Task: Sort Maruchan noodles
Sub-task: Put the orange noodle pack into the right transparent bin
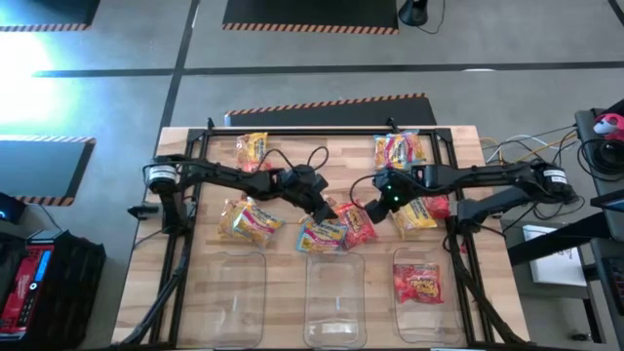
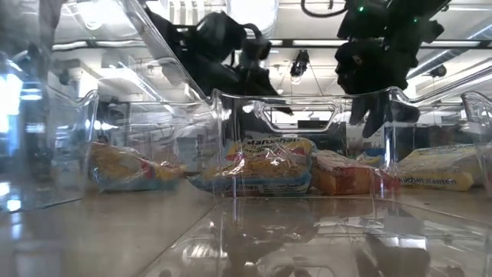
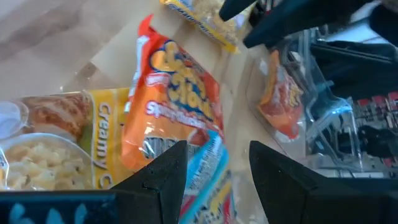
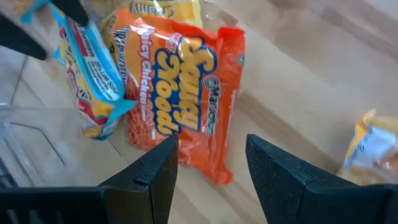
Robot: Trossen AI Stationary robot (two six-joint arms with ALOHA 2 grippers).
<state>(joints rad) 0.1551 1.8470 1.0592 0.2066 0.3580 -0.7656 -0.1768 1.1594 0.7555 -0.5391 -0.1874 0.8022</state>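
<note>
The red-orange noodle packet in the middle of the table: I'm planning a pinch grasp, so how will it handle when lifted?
The red-orange packet lies flat, so it shouldn't roll. Its glossy, crinkled wrapper probably makes it slippery, and its loose edges likely flex. It looks light.

Both arms are extended inward from the sides of the table (image 1: 185, 292) toward its centre. The left gripper (image 1: 327, 210) is positioned just left of the table's centre, angled downward; its fingers (image 3: 163, 177) are held apart, with nothing seen clamped between them. The right gripper (image 1: 375, 209) is positioned just right of centre, close beside the left gripper. Its fingers (image 4: 152, 177) are likewise spread, and nothing is gripped.
</note>
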